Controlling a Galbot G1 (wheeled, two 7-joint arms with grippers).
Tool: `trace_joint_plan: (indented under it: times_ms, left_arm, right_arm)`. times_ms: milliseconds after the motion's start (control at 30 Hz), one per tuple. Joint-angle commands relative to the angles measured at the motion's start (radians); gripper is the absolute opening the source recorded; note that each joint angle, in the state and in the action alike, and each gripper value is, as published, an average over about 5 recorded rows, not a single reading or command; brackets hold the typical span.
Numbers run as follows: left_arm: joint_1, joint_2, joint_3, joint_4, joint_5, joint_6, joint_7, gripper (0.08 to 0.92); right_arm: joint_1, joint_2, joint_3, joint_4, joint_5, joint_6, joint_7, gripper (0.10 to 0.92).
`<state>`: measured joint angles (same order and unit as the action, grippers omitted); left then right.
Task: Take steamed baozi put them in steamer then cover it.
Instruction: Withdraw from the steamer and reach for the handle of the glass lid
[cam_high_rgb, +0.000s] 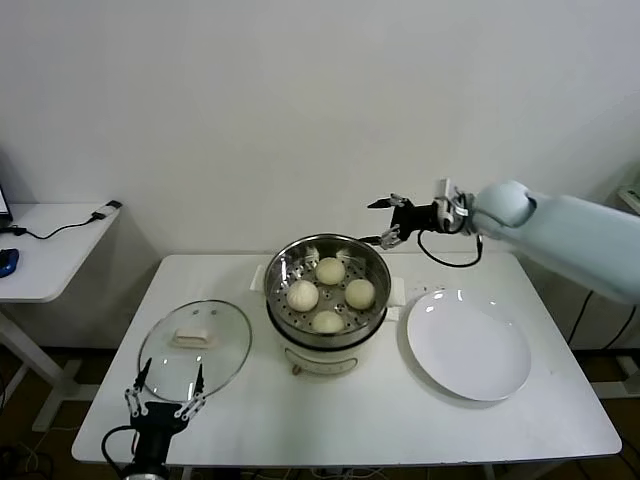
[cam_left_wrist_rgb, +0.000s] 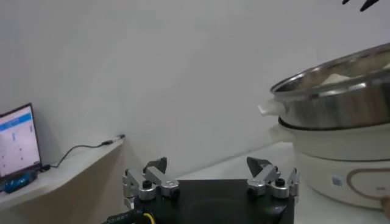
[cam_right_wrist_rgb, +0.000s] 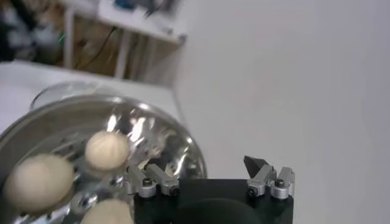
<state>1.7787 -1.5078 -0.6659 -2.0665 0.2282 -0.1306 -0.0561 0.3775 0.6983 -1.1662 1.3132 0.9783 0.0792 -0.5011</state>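
All four steamed baozi (cam_high_rgb: 330, 294) sit on the perforated tray inside my steamer (cam_high_rgb: 328, 262) at the middle of the white table (cam_high_rgb: 300, 420). The cover (cam_high_rgb: 195, 348) lies flat on the table just left of the steamer, handle up. My left tool (cam_high_rgb: 166, 384) hangs at the cover's near edge, fingers apart and empty. My right tool (cam_high_rgb: 388, 221) hovers above the steamer's far right rim, also spread and empty, beside the bare white plate (cam_high_rgb: 468, 346). To cover well, I should grasp the handle squarely and lower the cover level.
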Motion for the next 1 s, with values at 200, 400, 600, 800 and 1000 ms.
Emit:
trace_joint_plan:
  times_ms: [200,400,600,800,1000]
  left_arm:
    - [0.013,0.001,-0.035,-0.034,0.156,0.022,0.023,0.823]
    - [-0.003,0.02,-0.074,-0.06,0.421,0.023,0.055,0.823]
    - [-0.048,0.034,-0.132,-0.07,0.885,-0.026,0.069,0.823]
    - [-0.101,0.074,-0.13,-0.001,1.191,-0.081,0.018,0.823]
    - [-0.191,0.098,-0.093,0.154,1.31,-0.089,-0.044,0.823]
  right_arm:
    - [-1.125,-0.16,1.225,0.24,-0.112,0.068,0.207,0.823]
    - [-1.441,-0.029,1.539,0.31,-0.196,0.018,0.22,0.823]
    - [-1.606,0.093,1.694,0.332,-0.274,0.0,0.219,0.823]
    - [-1.704,0.177,1.767,0.327,-0.336,0.017,0.191,0.823]
    - [-1.748,0.226,1.796,0.309,-0.373,0.023,0.185,0.823]
